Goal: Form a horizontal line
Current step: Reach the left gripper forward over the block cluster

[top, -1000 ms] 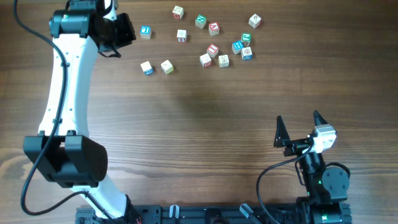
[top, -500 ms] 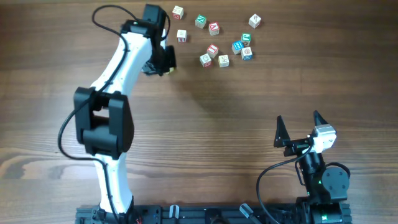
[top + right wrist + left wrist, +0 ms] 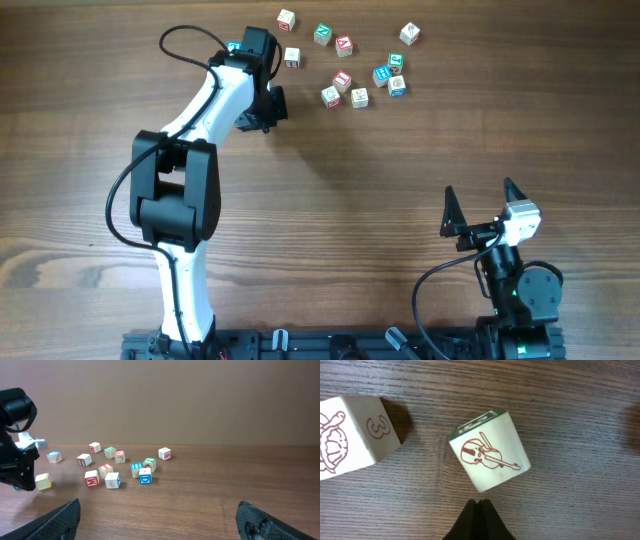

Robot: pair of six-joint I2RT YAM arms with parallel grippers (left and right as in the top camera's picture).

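Note:
No straight row of cubes shows; the small wooden letter cubes lie scattered. My left gripper (image 3: 266,106) is shut and empty, low over the table at the far left-centre. In the left wrist view its tips (image 3: 479,506) sit just short of a cream cube with a violin picture (image 3: 490,452), apart from it. A cube with a turtle and a 3 (image 3: 355,435) lies to its left. In the overhead view the arm hides both. My right gripper (image 3: 480,206) is open and empty near the front right; it also shows in the right wrist view (image 3: 165,520).
A loose cluster of cubes (image 3: 359,97) lies at the far centre, with single cubes (image 3: 292,57) at the far right (image 3: 409,34), near the arm and behind it (image 3: 233,47). In the right wrist view a yellow cube (image 3: 43,481) lies beside the left gripper.
My left arm has swung from the far left corner rightward and toward me, over the two cubes that lay apart at left-centre, hiding them. The right arm has not moved.

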